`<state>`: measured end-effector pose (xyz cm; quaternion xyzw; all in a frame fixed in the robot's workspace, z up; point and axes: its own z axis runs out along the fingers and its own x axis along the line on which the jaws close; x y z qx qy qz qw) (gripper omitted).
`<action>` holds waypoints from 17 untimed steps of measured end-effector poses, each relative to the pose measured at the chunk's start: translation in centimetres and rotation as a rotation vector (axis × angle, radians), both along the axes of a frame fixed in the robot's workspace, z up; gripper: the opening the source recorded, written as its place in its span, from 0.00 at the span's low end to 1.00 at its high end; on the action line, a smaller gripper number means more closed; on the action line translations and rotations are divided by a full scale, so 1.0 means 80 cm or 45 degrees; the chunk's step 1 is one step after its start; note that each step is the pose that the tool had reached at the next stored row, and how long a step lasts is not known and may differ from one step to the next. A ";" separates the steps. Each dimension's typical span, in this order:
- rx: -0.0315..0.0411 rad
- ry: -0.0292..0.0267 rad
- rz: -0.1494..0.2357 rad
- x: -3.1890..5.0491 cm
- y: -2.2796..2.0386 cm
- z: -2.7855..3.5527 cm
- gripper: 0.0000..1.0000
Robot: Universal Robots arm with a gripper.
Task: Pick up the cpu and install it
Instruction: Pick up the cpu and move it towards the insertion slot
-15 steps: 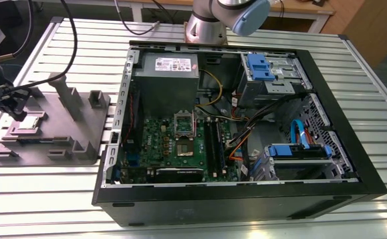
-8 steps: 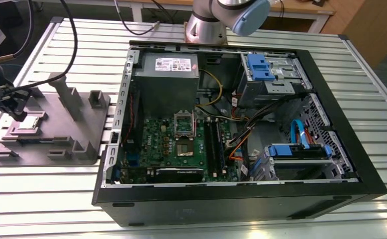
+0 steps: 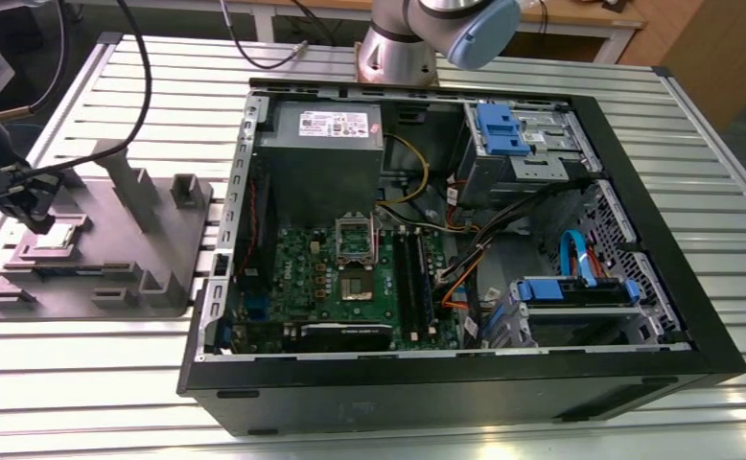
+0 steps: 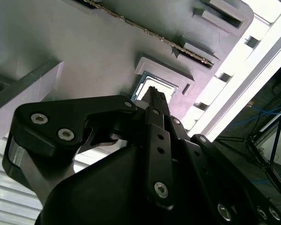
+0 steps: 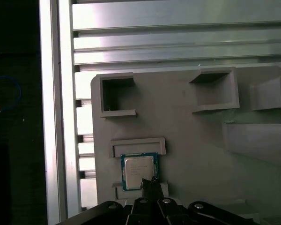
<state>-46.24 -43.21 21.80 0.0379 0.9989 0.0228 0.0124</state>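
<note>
Slatted aluminium table (image 3: 92,383), open PC case (image 3: 476,393) in the middle, grey plastic tray (image 3: 92,311) with raised blocks off to the exterior view's left. Robot arm (image 3: 411,38) reaches over the tray, and the gripper (image 3: 35,220) hangs low over one of its shallow pockets. The cpu (image 5: 139,171) sits flat in that pocket, metal lid up, thin rim visible, low grey walls at two opposite ends. Not lifted. In the first wrist view the gripper (image 5: 150,183) tip overlaps one edge of the chip. In the second wrist view the gripper (image 4: 154,93) nose is right at the pocket, with a sliver of cpu (image 4: 143,88) beside it. Claw reads as pressed together, one narrow point, nothing pinched. Touching the lid or just above it: can't tell. My read: this is the approach for the pick, nowhere near install. The green motherboard (image 3: 347,278) and its socket (image 3: 351,286) are inside the case, well apart from here. To do the pick well: centre on the chip rather than its edge, stay square to the pocket, take it by the two sides that have no wall, and grip lightly. It's a thin part, probably easy to tilt or jam in the recess, so lift straight and level.
</note>
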 end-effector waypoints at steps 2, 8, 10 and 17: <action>0.0004 -0.0001 0.000 0.000 0.0002 -0.0023 0.10; 0.0044 0.0000 0.000 0.000 0.0030 -0.0056 0.10; 0.0044 0.0001 0.000 0.000 0.0033 -0.0059 0.10; 0.0044 0.0000 0.000 0.000 0.0034 -0.0060 0.11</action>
